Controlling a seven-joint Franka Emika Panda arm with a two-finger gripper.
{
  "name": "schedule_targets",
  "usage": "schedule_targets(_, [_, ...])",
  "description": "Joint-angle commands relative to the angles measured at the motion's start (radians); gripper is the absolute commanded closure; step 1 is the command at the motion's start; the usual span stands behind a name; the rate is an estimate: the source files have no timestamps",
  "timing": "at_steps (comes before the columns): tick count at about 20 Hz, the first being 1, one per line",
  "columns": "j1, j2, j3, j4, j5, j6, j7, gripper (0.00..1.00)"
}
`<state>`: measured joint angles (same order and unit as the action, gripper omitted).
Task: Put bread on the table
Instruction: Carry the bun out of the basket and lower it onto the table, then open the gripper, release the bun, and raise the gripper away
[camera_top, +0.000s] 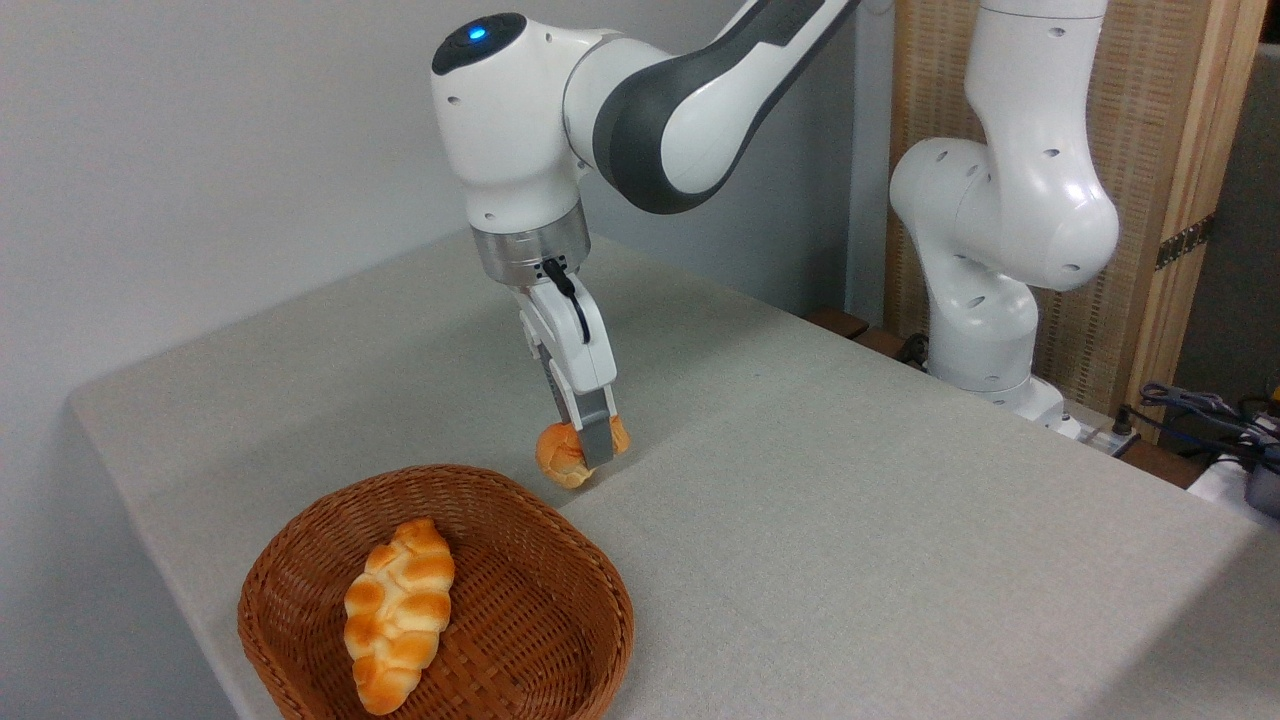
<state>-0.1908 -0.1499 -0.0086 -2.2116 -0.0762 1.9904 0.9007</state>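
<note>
Gripper clamped on the bread
Bun hangs just beyond the wicker basket rim, perhaps touching the table; a braided loaf lies in the basket.

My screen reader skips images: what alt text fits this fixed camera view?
A white robot arm's gripper pinches a small round bun just beyond a brown wicker basket on a grey cloth table. A braided loaf lies in the basket.

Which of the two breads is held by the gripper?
The small round bun, clamped in the gripper beyond the basket. The braided loaf lies free inside the basket.
</note>
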Motion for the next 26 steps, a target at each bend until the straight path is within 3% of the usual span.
schedule_targets(1, [-0.009,-0.022,0.010,-0.008,0.010,0.004,0.015,0.00])
schedule_targets(7, [-0.006,-0.025,0.013,0.053,0.009,-0.025,0.004,0.00])
schedule_targets(11, [0.011,-0.016,0.015,0.237,-0.001,-0.198,-0.031,0.00])
schedule_targets(15, [0.022,0.013,0.015,0.374,0.007,-0.222,-0.227,0.00])
schedule_targets(20, [0.082,0.096,0.013,0.561,0.006,-0.335,-0.230,0.00])
schedule_targets(26, [0.088,0.098,0.015,0.572,0.015,-0.338,-0.223,0.00])
